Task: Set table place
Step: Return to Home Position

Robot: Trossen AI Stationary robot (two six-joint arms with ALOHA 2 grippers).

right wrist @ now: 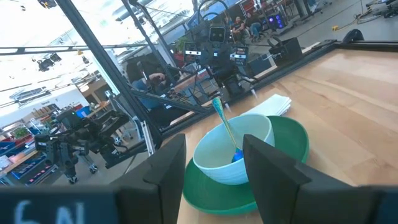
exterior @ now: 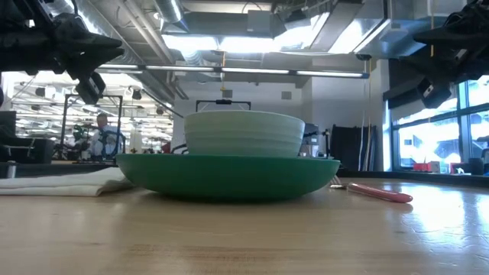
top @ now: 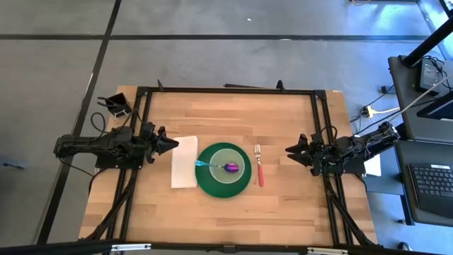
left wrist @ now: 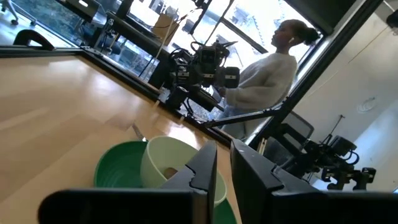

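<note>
- Table [top: 283, 113]: light wood top w/ black rail frame. The place setting sits mid-table, bare wood all round it.
- Green plate [top: 209, 185] at centre, w/ a pale bowl [top: 230, 154] standing on it. Blue spoon [top: 225, 167] lies in the bowl, handle leaning out over the rim toward the napkin side.
- White napkin [top: 185, 162] is just beside the plate on the L arm's side. Pink fork [top: 260, 173] is just beside the plate on the R arm's side, not touching it.
- Left gripper [top: 175, 144]: tip at the napkin's outer edge, raised well off the wood per low view. Fingers drawn nearly together, slim gap, nothing in them.
- Right gripper [top: 287, 150]: near the fork but apart from it, also raised. Fingers part open, empty.
- Judgement: setting looks done, so only the retreat is left.
- To do it well: pull each arm straight back toward its own side rail, keeping height. No dip or sideways swing, since L could drag the napkin and R could flick the fork.
- Keep wrists steady and go slow until clear of the setting.
- Far: a person [left wrist: 267, 74] in a pale top stands beyond the table, well apart from both arms.
</note>
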